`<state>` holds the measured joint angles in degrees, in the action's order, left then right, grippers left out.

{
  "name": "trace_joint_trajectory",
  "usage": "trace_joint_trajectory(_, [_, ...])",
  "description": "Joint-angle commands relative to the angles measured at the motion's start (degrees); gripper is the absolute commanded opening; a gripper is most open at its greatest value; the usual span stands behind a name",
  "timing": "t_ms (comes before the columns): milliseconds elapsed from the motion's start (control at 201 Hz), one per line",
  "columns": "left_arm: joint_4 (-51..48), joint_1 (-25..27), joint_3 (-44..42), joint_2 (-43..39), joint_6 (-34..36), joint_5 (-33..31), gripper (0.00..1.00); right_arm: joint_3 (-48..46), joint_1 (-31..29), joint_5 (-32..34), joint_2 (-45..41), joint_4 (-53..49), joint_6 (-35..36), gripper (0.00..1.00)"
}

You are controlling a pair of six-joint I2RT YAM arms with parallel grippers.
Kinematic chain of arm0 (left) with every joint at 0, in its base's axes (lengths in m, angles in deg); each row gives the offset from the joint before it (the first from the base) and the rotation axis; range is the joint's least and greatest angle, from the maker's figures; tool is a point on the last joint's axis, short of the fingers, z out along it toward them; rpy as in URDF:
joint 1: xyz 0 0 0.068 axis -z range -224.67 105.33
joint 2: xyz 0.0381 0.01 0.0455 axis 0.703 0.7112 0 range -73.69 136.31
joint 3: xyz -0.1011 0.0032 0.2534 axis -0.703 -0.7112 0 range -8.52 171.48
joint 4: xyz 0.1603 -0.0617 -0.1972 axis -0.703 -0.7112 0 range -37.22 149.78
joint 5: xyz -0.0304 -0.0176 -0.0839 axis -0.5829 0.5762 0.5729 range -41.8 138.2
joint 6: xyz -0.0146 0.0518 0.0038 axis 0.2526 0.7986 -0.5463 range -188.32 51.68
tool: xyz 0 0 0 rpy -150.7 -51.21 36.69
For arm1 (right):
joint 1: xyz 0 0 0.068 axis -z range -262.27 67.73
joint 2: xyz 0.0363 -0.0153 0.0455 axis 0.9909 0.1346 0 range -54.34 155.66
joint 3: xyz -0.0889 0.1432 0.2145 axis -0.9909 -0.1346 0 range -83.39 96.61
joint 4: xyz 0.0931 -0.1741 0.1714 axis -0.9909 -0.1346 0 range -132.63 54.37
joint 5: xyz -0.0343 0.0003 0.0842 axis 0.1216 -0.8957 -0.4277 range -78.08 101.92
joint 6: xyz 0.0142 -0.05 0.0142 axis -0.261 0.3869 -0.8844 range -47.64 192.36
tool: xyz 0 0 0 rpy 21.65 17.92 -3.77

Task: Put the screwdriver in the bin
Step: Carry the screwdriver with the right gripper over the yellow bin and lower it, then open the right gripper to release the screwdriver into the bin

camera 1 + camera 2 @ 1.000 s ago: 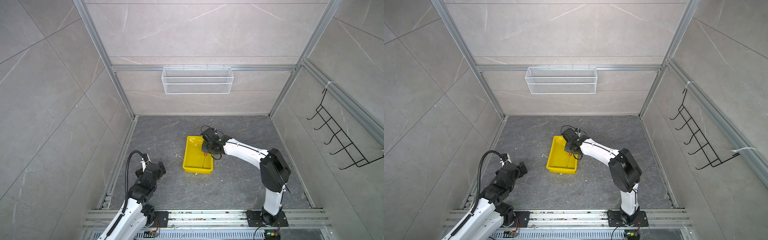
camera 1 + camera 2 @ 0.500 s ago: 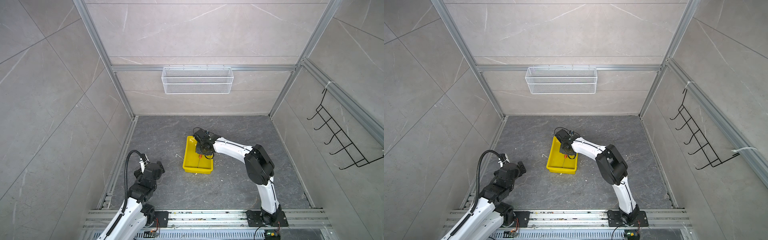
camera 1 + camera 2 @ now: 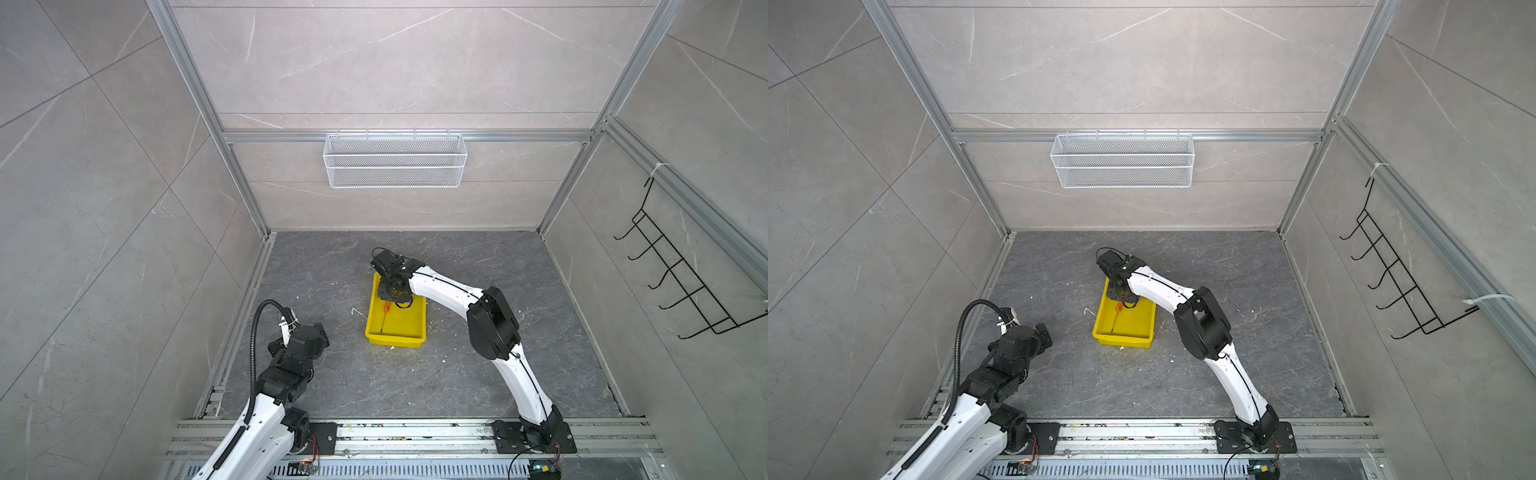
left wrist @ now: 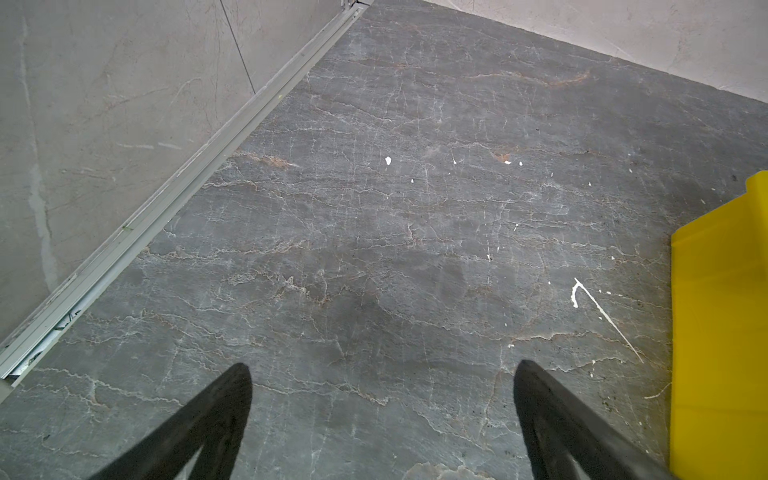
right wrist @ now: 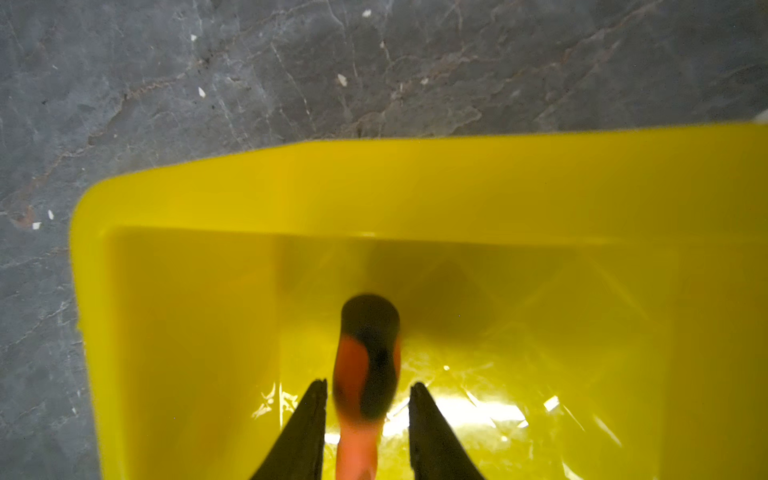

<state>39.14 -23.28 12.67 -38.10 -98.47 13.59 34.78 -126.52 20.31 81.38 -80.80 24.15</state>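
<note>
Nearest the base rail (image 3: 415,432), on the left of the desk (image 3: 374,386), the left arm (image 3: 291,365) hovers over bare stone. In the left wrist view its jaws are spread wide with nothing between them. Just beyond, mid-desk, sits the yellow bin (image 3: 395,340). The screwdriver (image 3: 383,318) is inside it along the left wall, thin shaft toward the near wall and orange handle toward the far end. Over that far end the right arm (image 3: 440,286) reaches in. In the right wrist view its jaws stand slightly apart, the blurred orange-and-black handle between them with a thin gap on each side. Farther back, a white wire basket (image 3: 395,162) hangs on the rear wall and a black hook rack (image 3: 681,286) on the right wall.
</note>
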Motion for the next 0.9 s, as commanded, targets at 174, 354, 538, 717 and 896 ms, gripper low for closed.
trace_joint_trajectory(174, [0.6,-0.1,1.8,-0.8,-0.3,-1.1,1.0,6.3,-0.9,0.9,-0.5,-7.7,2.5,0.41])
trace_joint_trajectory(354, [0.5,-0.1,1.8,-0.9,-0.6,-1.2,1.0,2.1,-1.0,1.9,-6.2,-6.2,4.5,0.42])
trace_joint_trajectory(538, [0.4,-0.1,1.4,-1.2,-1.6,-0.9,1.0,-6.6,-0.8,4.2,-15.0,-4.3,7.1,0.43])
trace_joint_trajectory(717, [1.8,-0.1,1.7,1.1,-0.9,1.5,1.0,-20.5,1.7,7.5,-26.6,-1.2,9.3,0.44])
trace_joint_trajectory(896, [2.7,-0.1,2.9,5.1,-0.6,3.3,1.0,-37.4,8.6,8.7,-41.4,4.2,10.5,0.46])
